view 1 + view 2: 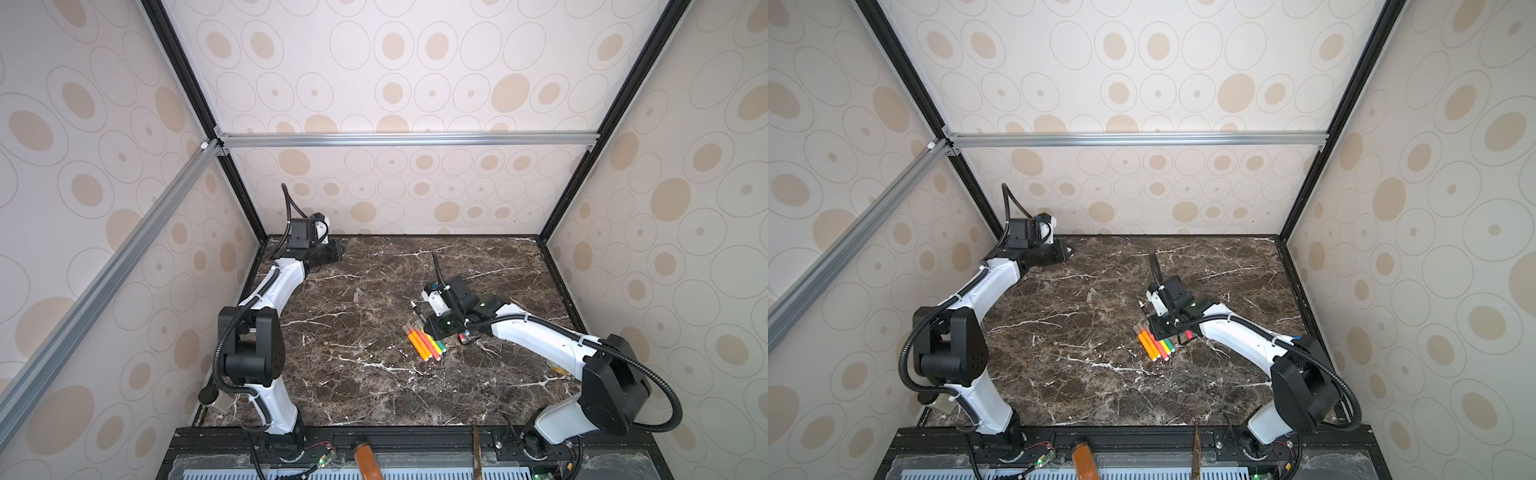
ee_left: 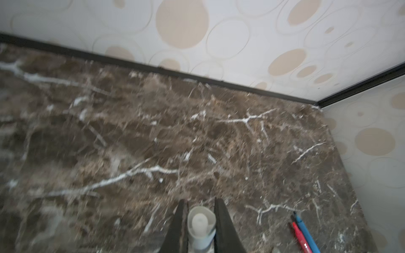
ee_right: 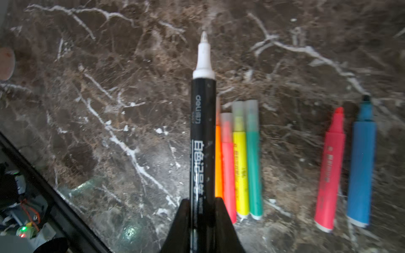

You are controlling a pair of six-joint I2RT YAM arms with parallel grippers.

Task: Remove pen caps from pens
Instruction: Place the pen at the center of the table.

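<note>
The right pincer [image 3: 202, 201] is clamped on the tail end of the black pen [image 3: 202, 131]. The barrel sticks straight out ahead of the jaws with its white nib bare, so that cap's off. Grabbing it low like that makes sense to me, since it leaves the whole front end free for the other arm to pull on.

The left pincer [image 2: 199, 203] is well apart from it, over near the back wall. Its jaws are pinched on a whitish cap [image 2: 200, 225], open end facing out past the fingertips by the look of it. My guess is that's the black pen's cap and it needs dropping somewhere out of the way.

Just beside the right pincer, five capped pens [image 3: 241, 157] lie side by side on the table [image 3: 98, 98]: two orange, reddish, yellow, green. Their caps all point the same way as the held nib, and in a neat row like that each should be easy to pick.

Further out on that side, the red pen [image 3: 329, 170] and blue pen [image 3: 361, 166] lie with bare tips. I'd call it three done, five to go.
</note>
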